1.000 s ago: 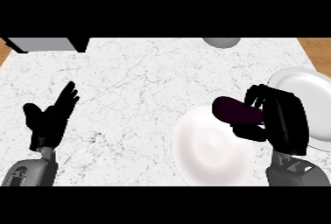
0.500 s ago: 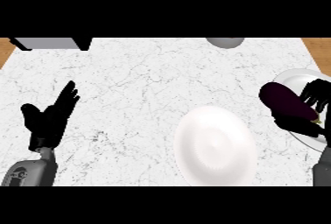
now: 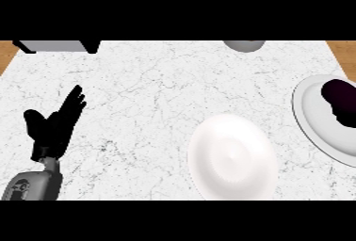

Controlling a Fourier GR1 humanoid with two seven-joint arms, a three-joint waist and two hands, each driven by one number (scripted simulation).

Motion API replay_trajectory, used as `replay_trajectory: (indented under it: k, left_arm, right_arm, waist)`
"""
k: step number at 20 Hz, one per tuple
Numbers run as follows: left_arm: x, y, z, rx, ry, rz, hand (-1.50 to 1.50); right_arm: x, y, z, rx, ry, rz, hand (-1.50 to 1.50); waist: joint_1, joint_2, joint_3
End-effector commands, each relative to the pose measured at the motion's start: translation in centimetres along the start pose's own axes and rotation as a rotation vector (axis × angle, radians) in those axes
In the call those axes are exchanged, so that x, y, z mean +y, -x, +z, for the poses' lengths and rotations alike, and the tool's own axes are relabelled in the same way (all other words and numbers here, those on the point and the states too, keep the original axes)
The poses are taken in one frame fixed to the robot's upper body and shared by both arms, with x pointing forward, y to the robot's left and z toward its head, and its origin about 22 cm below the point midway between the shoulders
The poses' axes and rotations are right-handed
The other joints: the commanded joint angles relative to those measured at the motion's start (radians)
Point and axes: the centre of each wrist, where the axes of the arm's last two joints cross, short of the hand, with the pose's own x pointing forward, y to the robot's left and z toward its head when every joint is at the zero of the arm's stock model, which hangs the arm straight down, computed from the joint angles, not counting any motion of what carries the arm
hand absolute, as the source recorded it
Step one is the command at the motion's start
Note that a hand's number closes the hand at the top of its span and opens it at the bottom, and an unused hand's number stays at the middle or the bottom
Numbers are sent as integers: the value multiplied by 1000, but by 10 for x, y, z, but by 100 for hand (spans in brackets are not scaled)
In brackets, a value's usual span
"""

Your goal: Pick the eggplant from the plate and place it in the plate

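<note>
Eggplant (image 3: 339,100) now held over right-side plate (image 3: 325,132), right robot hand mostly out of view (left robot hand (image 3: 54,126) wide)

Right-hand plate (image 3: 313,128) cut by the right edge, eggplant (image 3: 339,96) held over it running out there too, grey round thing (image 3: 244,44) and grey box (image 3: 59,45) clipped at top, left forearm (image 3: 33,184) cut below.

I see the eggplant (image 3: 341,101), dark purple and glossy, held above the grey plate (image 3: 316,134) at the right edge of the frame. The edge cuts off both. The white plate (image 3: 233,157), lower centre-right, sits beside the grey plate, not touching.
</note>
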Motion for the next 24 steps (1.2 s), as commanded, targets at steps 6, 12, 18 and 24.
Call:
replay_trajectory:
  k: [6,12,18,24]
  left_arm:
    - [-2,-1,-5,-9,17,-7,0]
    - [-9,-1,-12,-11,7,4,0]
    - [8,-3,-1,10,14,-2,0]
    - [2,7,16,3,-10,-5,0]
  right_arm:
    - [17,60,-20,172,-271,-85,150]
    - [26,82,-33,10,-272,-98,-150]
    - [-4,63,-43,-233,-89,-343,-150]
    - [-29,68,-30,-204,-78,-589,-150]
  waist:
    - [11,3,1]
    - [7,3,1]
    - [-9,-7,0]
    - [-14,-11,-1]
